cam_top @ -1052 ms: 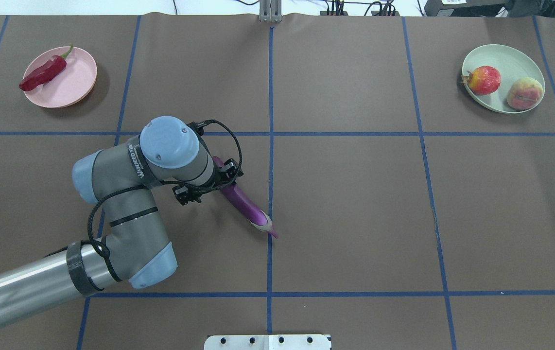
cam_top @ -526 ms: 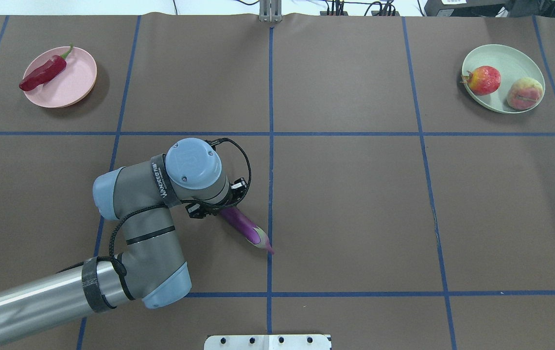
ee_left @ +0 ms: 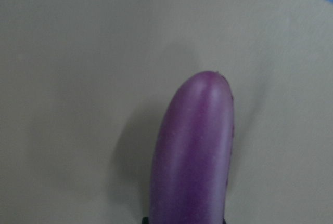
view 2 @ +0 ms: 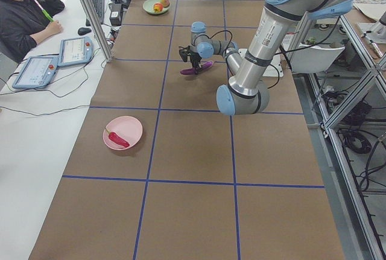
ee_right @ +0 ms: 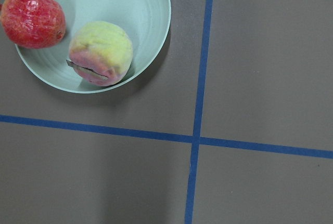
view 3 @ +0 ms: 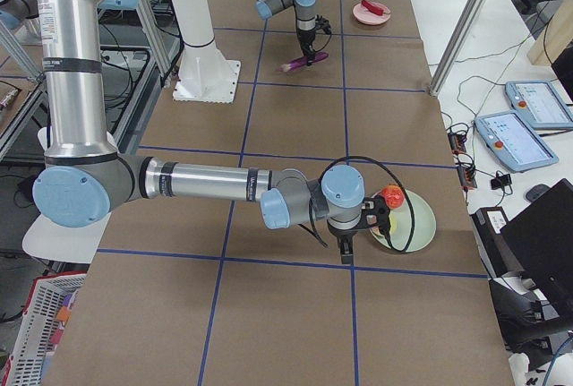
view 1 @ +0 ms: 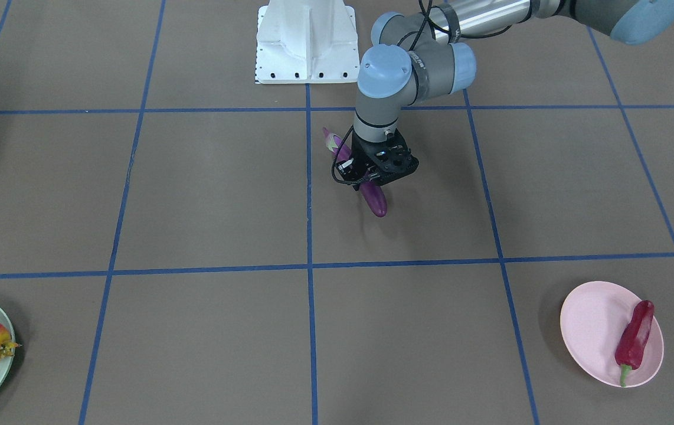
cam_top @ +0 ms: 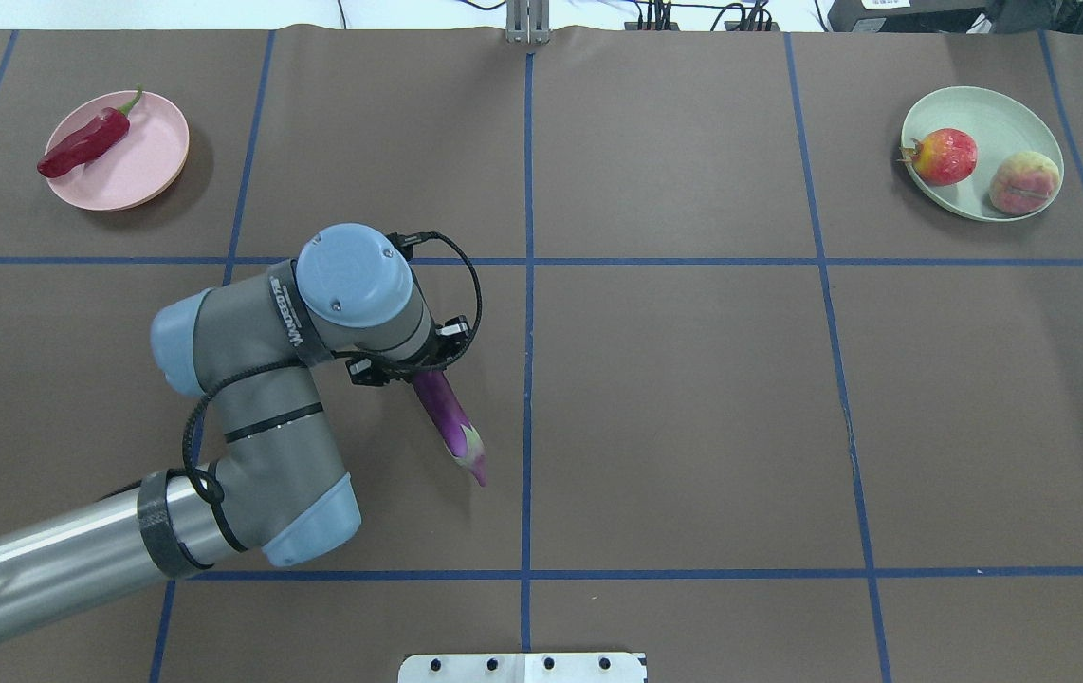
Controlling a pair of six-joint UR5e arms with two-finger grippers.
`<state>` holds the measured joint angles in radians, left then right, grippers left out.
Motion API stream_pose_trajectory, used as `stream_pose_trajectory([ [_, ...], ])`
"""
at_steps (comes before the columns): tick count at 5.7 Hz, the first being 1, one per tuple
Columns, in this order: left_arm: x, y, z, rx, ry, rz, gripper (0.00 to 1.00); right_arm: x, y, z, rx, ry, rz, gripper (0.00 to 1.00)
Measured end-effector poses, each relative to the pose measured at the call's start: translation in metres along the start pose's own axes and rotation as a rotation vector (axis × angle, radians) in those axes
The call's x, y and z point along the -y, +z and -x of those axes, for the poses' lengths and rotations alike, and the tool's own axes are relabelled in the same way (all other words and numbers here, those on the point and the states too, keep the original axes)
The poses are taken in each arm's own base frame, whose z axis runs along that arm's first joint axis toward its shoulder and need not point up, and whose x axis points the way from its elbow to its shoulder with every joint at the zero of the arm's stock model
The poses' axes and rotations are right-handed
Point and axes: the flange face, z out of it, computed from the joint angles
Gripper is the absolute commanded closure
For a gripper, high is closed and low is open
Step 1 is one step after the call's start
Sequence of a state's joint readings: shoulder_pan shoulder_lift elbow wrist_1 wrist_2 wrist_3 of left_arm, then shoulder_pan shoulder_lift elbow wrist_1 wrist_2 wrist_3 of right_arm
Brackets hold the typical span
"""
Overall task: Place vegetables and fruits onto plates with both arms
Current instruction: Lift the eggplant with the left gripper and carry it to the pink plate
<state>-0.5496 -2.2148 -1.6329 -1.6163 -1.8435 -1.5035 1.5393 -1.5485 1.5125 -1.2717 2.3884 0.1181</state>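
My left gripper is shut on the body of the long purple eggplant and holds it low at the table's middle. The eggplant also shows in the front view and fills the left wrist view. The red chili lies on the pink plate at the far left. The pomegranate-like fruit and the peach lie on the mint green plate at the far right. My right gripper hangs beside that plate; I cannot tell whether it is open.
A white pedestal base stands at the robot's edge of the table. Blue tape lines divide the brown table cover into squares. An operator sits past the table's far side, with tablets beside him.
The left arm moved right and toward the robot over the eggplant, then back left. The eggplant has come with it, and its stem end has swung left.
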Motion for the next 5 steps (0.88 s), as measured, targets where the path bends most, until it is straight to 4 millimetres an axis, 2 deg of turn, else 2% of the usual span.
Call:
stream_pose_trajectory([
  [1, 0.058, -0.022, 0.021, 0.057, 0.138, -0.039, 1.0, 0.0, 0.0, 0.0, 0.0, 0.001, 0.001, 0.0],
  [2, 0.131, -0.038, 0.052, 0.114, 0.272, -0.058, 1.0, -0.001, 0.001, -0.001, 0.0, 0.001, 0.002, 0.0],
  [4, 0.275, -0.05, 0.139, 0.221, 0.516, -0.036, 1.0, -0.001, 0.001, -0.001, -0.001, 0.001, 0.002, 0.0],
  [5, 0.332, -0.037, 0.183, 0.255, 0.639, -0.026, 1.0, 0.0, 0.001, -0.001, -0.001, 0.001, 0.002, 0.0],
])
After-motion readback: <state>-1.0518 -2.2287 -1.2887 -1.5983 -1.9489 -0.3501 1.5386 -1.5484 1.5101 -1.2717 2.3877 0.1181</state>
